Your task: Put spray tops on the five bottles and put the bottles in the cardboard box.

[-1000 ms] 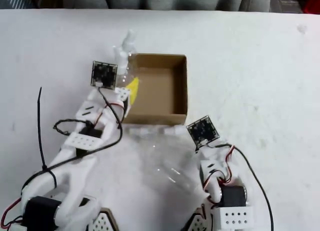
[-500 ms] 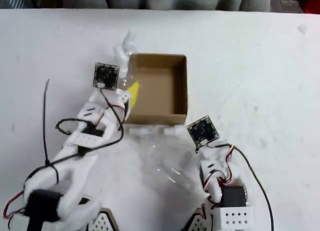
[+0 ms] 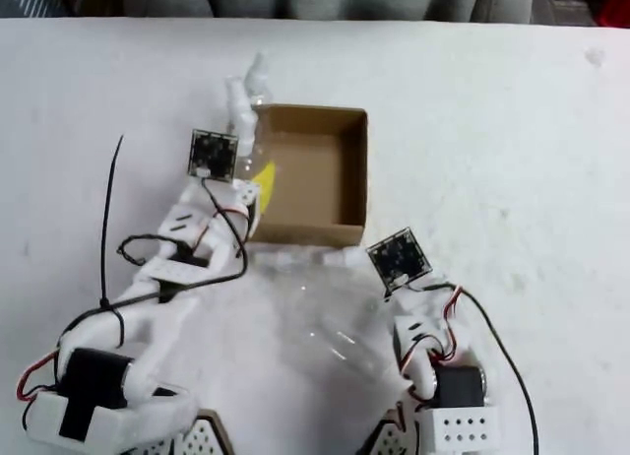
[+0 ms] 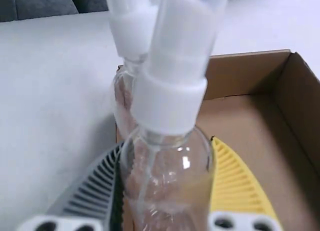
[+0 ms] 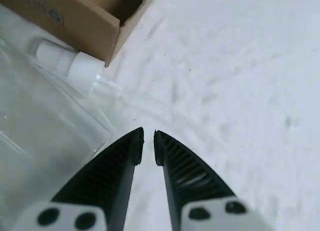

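Close in on the left wrist view: the left gripper [image 4: 165, 153] is clamped on a clear bottle [image 4: 162, 186], with a grey finger [image 4: 90, 191] on one side and a yellow finger [image 4: 240, 186] on the other. The bottle wears its white spray top [image 4: 175, 76]. Right behind it is a second capped bottle [image 4: 125, 91], at a corner of the cardboard box [image 4: 250, 78]; whether it is inside or outside the wall, I can't tell.

The high view gives what that close-up misses. The left arm [image 3: 167, 278] stretches from the table's near edge up to the box's left wall, holding its bottle at that wall.

Over to the right wrist view: the right gripper [image 5: 147, 141] has its black fingers drawn almost together with nothing between them, low over the white table [image 5: 240, 66]. Just ahead, a loose spray top with its thin tube lies just beside the box.

High view again: the right arm [image 3: 433, 357] sits folded back, short of the box's near wall, with clear plastic [image 3: 325, 317] beside it.
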